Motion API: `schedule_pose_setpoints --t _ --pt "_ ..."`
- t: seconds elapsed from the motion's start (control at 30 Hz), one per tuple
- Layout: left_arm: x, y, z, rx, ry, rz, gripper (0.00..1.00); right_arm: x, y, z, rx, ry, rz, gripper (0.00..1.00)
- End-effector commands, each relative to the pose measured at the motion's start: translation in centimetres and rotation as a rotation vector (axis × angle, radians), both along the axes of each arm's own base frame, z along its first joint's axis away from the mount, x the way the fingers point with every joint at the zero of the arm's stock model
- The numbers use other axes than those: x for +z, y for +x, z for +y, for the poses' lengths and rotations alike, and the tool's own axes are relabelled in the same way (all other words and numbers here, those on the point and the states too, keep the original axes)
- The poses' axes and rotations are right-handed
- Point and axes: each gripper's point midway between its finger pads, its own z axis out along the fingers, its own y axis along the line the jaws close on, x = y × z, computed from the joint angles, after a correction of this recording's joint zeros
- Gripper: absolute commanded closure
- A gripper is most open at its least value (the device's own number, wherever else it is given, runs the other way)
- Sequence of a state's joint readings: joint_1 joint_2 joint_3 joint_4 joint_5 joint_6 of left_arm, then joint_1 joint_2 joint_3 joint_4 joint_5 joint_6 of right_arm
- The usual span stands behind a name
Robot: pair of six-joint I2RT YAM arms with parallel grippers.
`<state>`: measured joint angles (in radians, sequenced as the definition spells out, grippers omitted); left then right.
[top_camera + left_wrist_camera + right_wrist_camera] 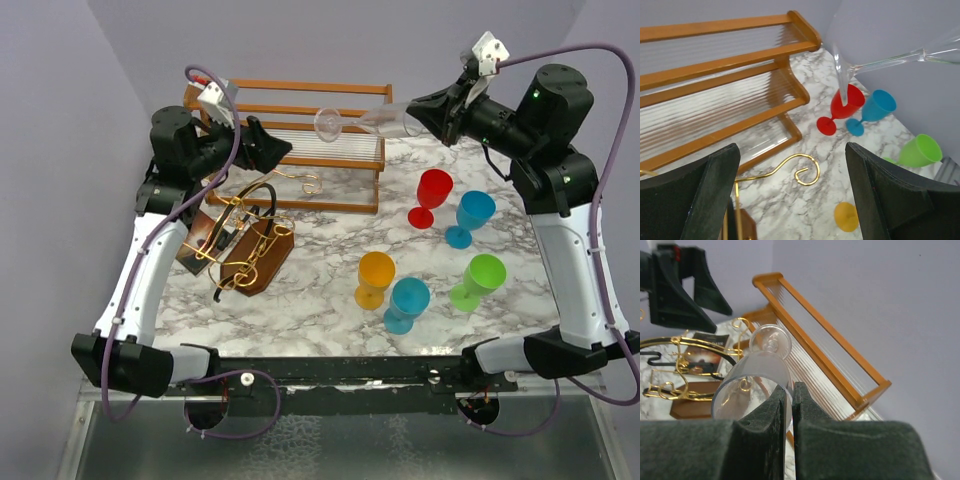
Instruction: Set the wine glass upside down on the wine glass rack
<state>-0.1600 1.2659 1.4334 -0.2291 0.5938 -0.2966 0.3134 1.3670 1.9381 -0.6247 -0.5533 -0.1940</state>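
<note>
Right gripper point(418, 113) pinched shut on wine glass point(375, 122) rim; glass horizontal, foot toward left gripper point(272, 145), gaping, empty, over wine glass rack point(245, 240) at desk's left edge.

The clear glass point(352, 122) hung level in mid-air over the far side of the table point(330, 300), foot pointing left, its bowl rim pinched by the right gripper point(415, 114). The rack point(248, 240), curled gold wire on a dark brown base, stood at the table's left, well apart from the glass.

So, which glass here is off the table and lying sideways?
The clear wine glass, held sideways in the air by the right fingers; the red, orange, green and both blue glasses stand upright on the table.
</note>
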Motion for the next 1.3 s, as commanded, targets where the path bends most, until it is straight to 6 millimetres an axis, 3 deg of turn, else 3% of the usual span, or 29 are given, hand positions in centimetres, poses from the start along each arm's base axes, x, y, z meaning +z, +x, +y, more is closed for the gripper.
schedule_pose_setpoints --t 0.0,0.13,0.3,0.4,1.13,1.27 --pt "3.0 -0.8 -3.0 -0.108 -0.139 0.005 0.12 2.3 -0.5 2.2 0.12 0.124 0.01 0.99" --pt "2.4 -0.5 -4.3 -0.151 -0.187 0.054 0.17 1.8 -0.4 2.8 0.151 0.15 0.048 0.99" --pt "1.8 -0.3 -5.1 -0.181 -0.243 0.1 0.4 1.5 -0.6 3.1 0.171 0.169 0.061 0.99" --pt "1.6 0.1 -5.0 -0.165 -0.247 0.114 0.48 1.4 -0.6 3.1 0.172 0.168 0.063 0.99" --pt "0.7 0.1 -5.5 -0.192 -0.274 0.168 0.81 0.6 -0.7 3.5 0.198 0.174 0.079 0.99" --pt "1.0 -0.1 -5.6 -0.205 -0.277 0.159 0.93 0.5 -0.6 3.5 0.197 0.173 0.079 0.99"
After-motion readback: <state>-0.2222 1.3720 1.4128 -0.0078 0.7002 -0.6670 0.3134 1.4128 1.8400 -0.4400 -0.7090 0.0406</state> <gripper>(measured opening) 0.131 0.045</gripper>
